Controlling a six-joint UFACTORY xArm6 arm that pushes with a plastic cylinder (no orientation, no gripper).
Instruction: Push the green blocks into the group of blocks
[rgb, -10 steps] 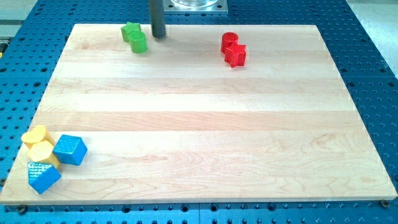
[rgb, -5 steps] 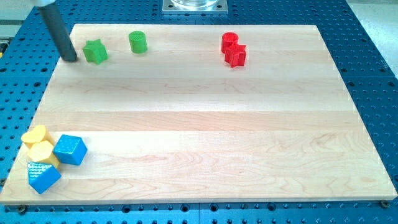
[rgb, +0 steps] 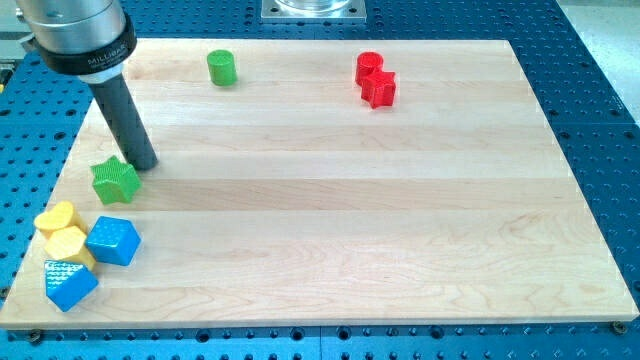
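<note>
Green star block: near the tabletop's left edge, just above the group, apart from it.
Green cylinder: near the view's top edge, well apart from the star.
My tip: touching or just beside the star's upper right.
Jaws: I have none, only the rod; it grasps nothing.
Group: yellow blocks, blue cube, blue wedge-like block, bottom left.
Red blocks: top right, touching.

Bright, even lighting; sharp focus.
</note>
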